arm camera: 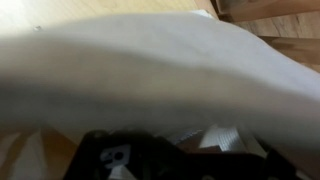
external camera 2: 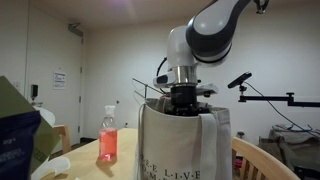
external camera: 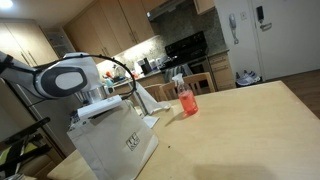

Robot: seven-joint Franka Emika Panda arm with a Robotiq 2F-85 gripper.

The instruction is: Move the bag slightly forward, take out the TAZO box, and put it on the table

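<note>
**A:** What's the setting?

**B:** Tan wooden cabinets (external camera: 108, 25) line the kitchen behind. In front is a large light tan wooden tabletop (external camera: 250, 130), smooth.

**A:** And the bag?

**B:** The large white cloth tote bag (external camera: 120, 150) stands upright near one end of the tabletop. Its mouth is open and dark lettering runs low on its side.

**A:** The hand?

**B:** The black gripper (external camera 2: 183, 100) hangs at the bag's mouth. Its jaws are apart, clamped on nothing I can see.

**A:** Anything smaller?

**B:** A red-pink plastic spray bottle (external camera: 186, 100) stands on the tabletop, apart from the bag.
</note>
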